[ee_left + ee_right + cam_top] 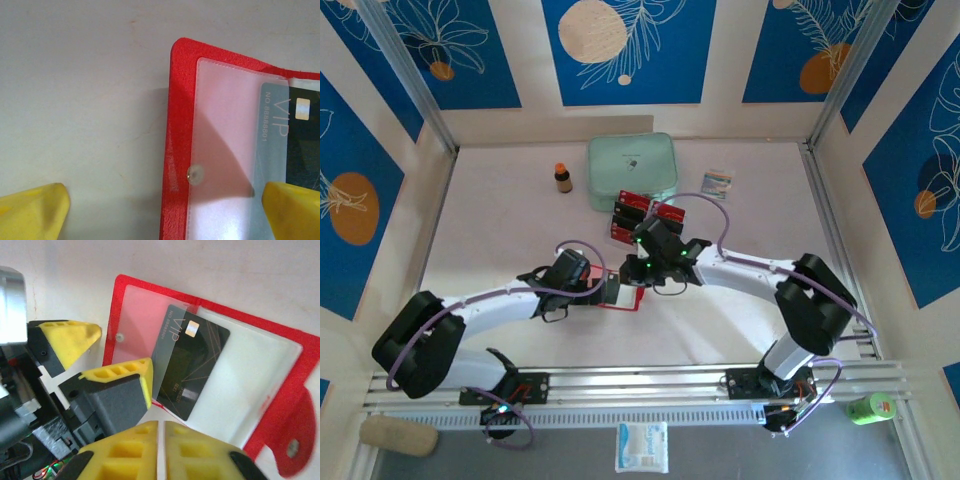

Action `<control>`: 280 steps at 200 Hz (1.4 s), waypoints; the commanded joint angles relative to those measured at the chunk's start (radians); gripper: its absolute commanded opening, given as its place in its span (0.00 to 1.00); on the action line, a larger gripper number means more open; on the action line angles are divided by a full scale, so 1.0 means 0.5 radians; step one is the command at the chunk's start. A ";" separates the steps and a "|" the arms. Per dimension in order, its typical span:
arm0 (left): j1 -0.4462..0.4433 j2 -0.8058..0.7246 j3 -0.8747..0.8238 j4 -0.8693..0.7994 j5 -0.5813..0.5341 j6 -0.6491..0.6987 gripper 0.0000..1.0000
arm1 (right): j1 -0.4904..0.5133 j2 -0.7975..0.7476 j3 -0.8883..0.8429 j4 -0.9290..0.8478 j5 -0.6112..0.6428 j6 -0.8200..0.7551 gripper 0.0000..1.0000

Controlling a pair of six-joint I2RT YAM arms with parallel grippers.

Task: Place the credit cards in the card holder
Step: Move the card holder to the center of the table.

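A dark credit card (195, 365) is sitting part-way inside a clear pocket of the card holder (116, 315), which is lying open and flat on the pale table (500, 240) just ahead of the two arms. One long side of the card is tucked under the frosted pocket on the side with the clasp stud. Its other long side is jutting out past the holder's middle fold, so this insertion is looking unfinished and the card probably needs pushing further in. The other credit cards (630, 203) are set out in neat rows just beyond the card holder, on its far side from the arm bases, so most of the job is waiting.

The left gripper (165, 212) is reaching in from the card holder's left, its yellow fingers (70, 340) spread wide and straddling the holder's outer red edge. One fingertip is sitting over the pocket beside the card and the other over bare table just off the holder. Whether either is pressing down cannot be told.

The right gripper (161, 440) is hovering over the card holder, close to the card. Its fingers are pressed all but together, with nothing seen between them.

Farther beyond the card holder, past the other cards, a mint-green case (632, 170) is resting.
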State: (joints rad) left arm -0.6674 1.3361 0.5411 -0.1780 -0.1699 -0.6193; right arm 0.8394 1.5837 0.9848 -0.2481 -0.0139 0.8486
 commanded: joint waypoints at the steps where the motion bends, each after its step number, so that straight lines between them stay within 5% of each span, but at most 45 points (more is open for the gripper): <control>1: 0.034 -0.039 0.012 -0.136 0.019 0.022 1.00 | -0.023 -0.049 -0.047 -0.289 0.174 -0.007 0.21; 28: 0.036 -0.060 0.042 -0.155 0.027 0.027 1.00 | -0.022 -0.004 -0.019 -0.439 0.286 -0.010 0.38; 67: 0.036 -0.067 0.087 -0.193 0.033 0.039 1.00 | -0.025 0.133 0.032 -0.449 0.316 -0.024 0.43; 97: 0.037 -0.067 0.106 -0.219 0.033 0.059 1.00 | -0.052 0.226 0.063 -0.397 0.286 -0.037 0.37; 134: 0.038 -0.059 0.135 -0.222 0.070 0.099 1.00 | -0.120 0.181 0.021 -0.382 0.279 -0.074 0.00; 229: 0.032 0.065 0.269 -0.132 0.220 0.145 1.00 | -0.328 -0.041 -0.181 -0.402 0.239 -0.213 0.00; 280: 0.033 0.137 0.352 -0.143 0.176 0.188 1.00 | -0.363 -0.187 -0.145 -0.478 0.209 -0.255 0.20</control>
State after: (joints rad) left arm -0.6613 1.3838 0.6773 -0.2478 -0.0788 -0.5598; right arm 0.6640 1.5620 0.9024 -0.4461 0.1215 0.7399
